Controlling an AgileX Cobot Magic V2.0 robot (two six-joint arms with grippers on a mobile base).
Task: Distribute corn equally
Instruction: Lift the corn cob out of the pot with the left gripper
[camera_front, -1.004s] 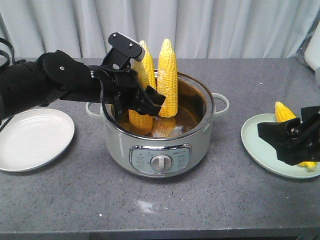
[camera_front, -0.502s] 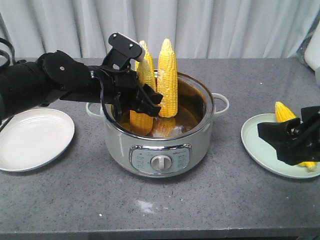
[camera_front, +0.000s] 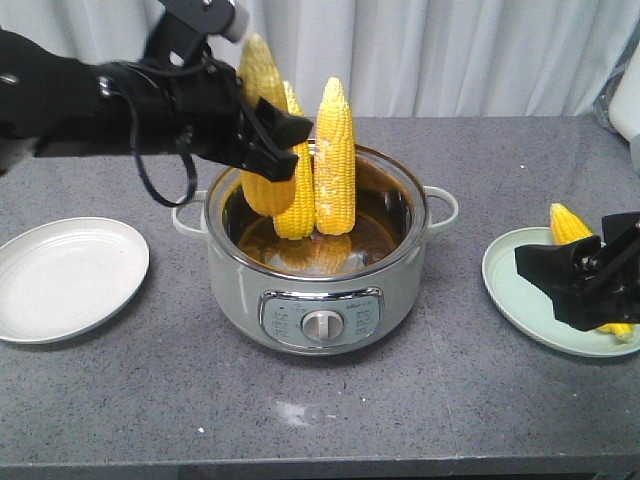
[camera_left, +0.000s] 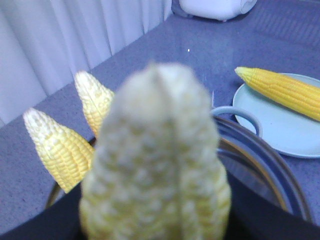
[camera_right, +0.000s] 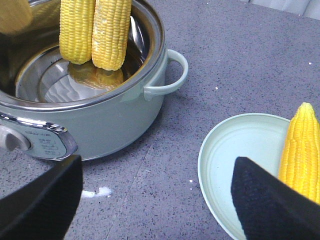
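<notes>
While clamped shut across the middle of one corn cob (camera_front: 258, 75), left gripper (camera_front: 275, 145) poised over the left side of the pot (camera_front: 400, 270). Cob tip-up, base about level with the rim; hard to say whether fully clear. Right gripper (camera_front: 578, 282) well above the green plate (camera_front: 515, 290) at the right edge of the tabletop (camera_front: 450, 420), fingers spread wide, pinching nothing.

Judged as mid-transfer: taking a cob out for serving. Two other cobs (camera_front: 334, 150) upright in the pot, leaning at its back wall; a fourth cob (camera_front: 568, 225) lying on the green plate; no corn on the white plate (camera_front: 60, 300) near the left edge. Next, probably: raise until the base clears the rim, swing left, lower and lay flat before letting go.

Bumpy yellow kernels, paler whitish tips, tapered and round, so likely to roll and perhaps slippery. Shiny steel liner, pale green shell, loop handles, chrome panel with a knob. Smooth shallow plates; grey speckled tabletop.
</notes>
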